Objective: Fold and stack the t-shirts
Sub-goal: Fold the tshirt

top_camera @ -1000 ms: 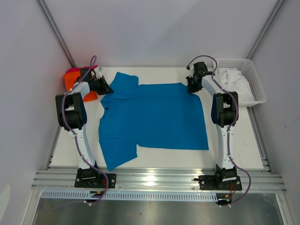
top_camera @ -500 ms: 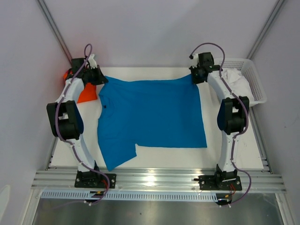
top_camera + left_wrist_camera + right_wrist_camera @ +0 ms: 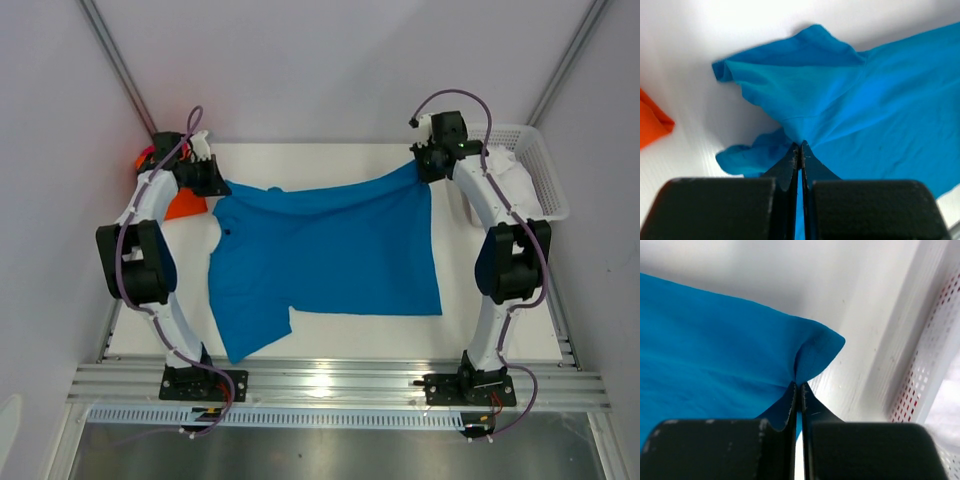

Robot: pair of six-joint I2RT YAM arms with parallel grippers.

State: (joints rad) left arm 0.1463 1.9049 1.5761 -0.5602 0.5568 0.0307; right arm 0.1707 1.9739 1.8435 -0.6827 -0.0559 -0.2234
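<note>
A bright blue t-shirt (image 3: 325, 250) lies spread over the white table, its far edge lifted and sagging between the two arms. My left gripper (image 3: 222, 187) is shut on the shirt's far left shoulder; in the left wrist view (image 3: 800, 146) blue cloth (image 3: 865, 100) bunches at the fingertips. My right gripper (image 3: 420, 172) is shut on the far right corner, and in the right wrist view (image 3: 798, 385) the cloth (image 3: 715, 340) folds into the pinch. An orange t-shirt (image 3: 183, 205) lies folded at the far left, with a corner of it (image 3: 652, 122) also in the left wrist view.
A white lattice basket (image 3: 530, 165) with white cloth inside stands at the far right; its wall (image 3: 935, 355) appears close to the right gripper. A metal rail (image 3: 330, 380) runs along the near edge. Walls close in on both sides.
Both grippers have risen with the blue shirt's far edge, after moving outward toward the far corners. The far edge now hangs slack between them instead of lying flat.
</note>
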